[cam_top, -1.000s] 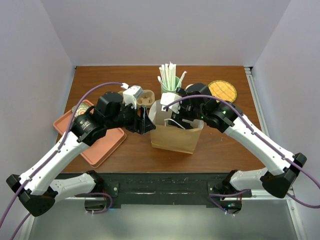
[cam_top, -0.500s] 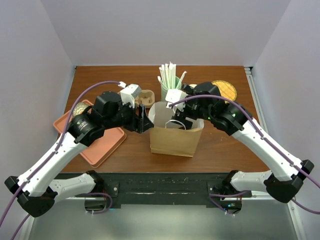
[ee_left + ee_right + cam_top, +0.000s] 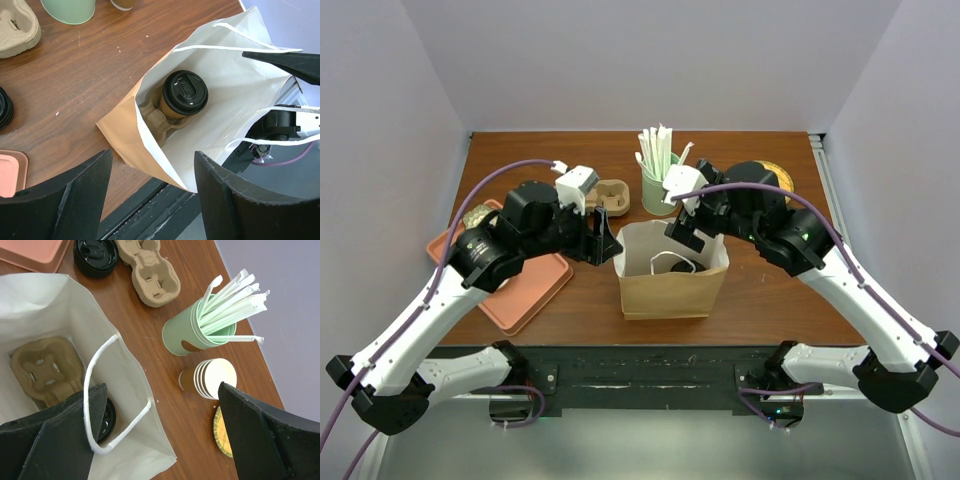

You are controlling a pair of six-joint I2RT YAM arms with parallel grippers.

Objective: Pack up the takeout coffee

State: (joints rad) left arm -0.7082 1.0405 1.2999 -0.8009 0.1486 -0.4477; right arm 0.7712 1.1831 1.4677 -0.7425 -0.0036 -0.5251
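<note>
The takeout coffee [image 3: 185, 92], a brown cup with a black lid, stands in a cardboard carrier [image 3: 157, 122] at the bottom of the open paper bag [image 3: 670, 290]. In the right wrist view only an edge of its lid [image 3: 107, 420] shows behind a finger. My left gripper [image 3: 607, 245] is open at the bag's left side, and the bag's near corner lies loosely between its fingers [image 3: 75, 195] without being pinched. My right gripper [image 3: 685, 235] hangs wide open over the bag's back right rim, holding nothing.
A green cup of wrapped straws [image 3: 658, 190] stands just behind the bag, with a stack of white-topped paper cups [image 3: 207, 377] and a yellow coaster [image 3: 222, 432] beside it. An empty carrier [image 3: 612, 196], stacked black lids [image 3: 95, 257] and a salmon tray [image 3: 525, 290] lie to the left.
My right gripper has lifted out of the bag. The bag has straightened from a tilt to upright. The left gripper barely moved.
</note>
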